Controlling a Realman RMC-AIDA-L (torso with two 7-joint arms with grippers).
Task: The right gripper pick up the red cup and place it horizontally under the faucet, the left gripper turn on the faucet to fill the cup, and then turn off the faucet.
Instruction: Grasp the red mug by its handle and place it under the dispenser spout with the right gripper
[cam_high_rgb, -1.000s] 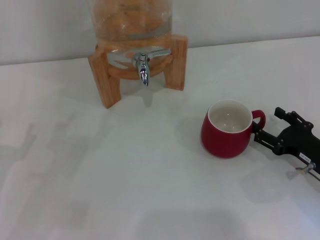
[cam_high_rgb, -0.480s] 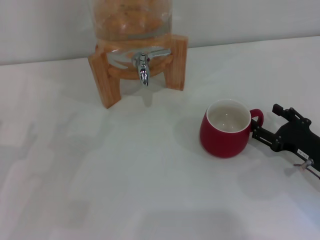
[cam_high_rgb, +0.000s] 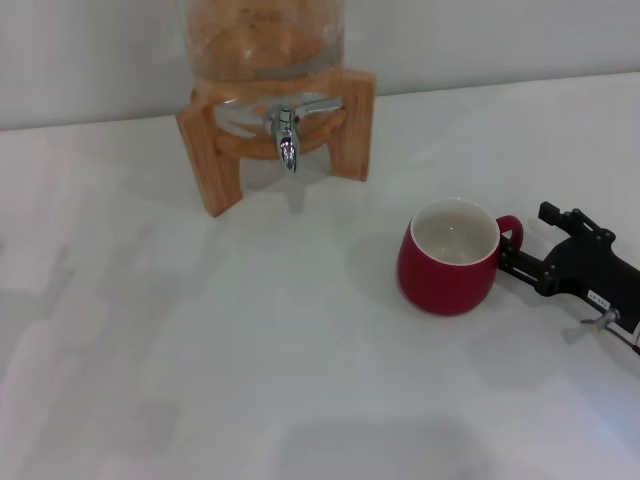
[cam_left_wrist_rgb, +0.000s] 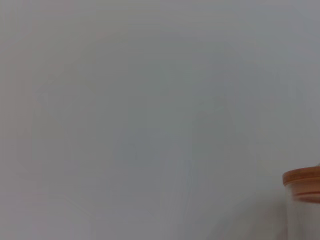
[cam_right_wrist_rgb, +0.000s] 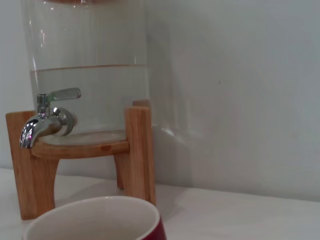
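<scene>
White tabletop (cam_high_rgb: 250, 380) and a pale wall fill my head view. Far left of centre, a glass dispenser jar (cam_high_rgb: 262, 35) sits on a wooden stand (cam_high_rgb: 215, 165), its small chrome faucet (cam_high_rgb: 287, 135) pointing down over bare table. Near right stands the squat dark-red ceramic cup (cam_high_rgb: 448, 258), upright, white inside and empty as far as I can see, well apart from the faucet. My right gripper (cam_high_rgb: 522, 262), a black claw, is at the cup's loop handle; I cannot tell whether its fingers pinch the handle or merely flank it. I judge the cup stiff, glazed and slippery, fairly heavy, breakable if dropped; the handle or rim wall seems the place to hold.

From my left wrist I see only blank wall and an orange-brown edge; my left gripper is out of sight.

From my right wrist, the cup's rim (cam_right_wrist_rgb: 95, 217) is close below, the jar (cam_right_wrist_rgb: 90, 70) beyond it holding clear liquid, faucet (cam_right_wrist_rgb: 45, 122) with lever level.
</scene>
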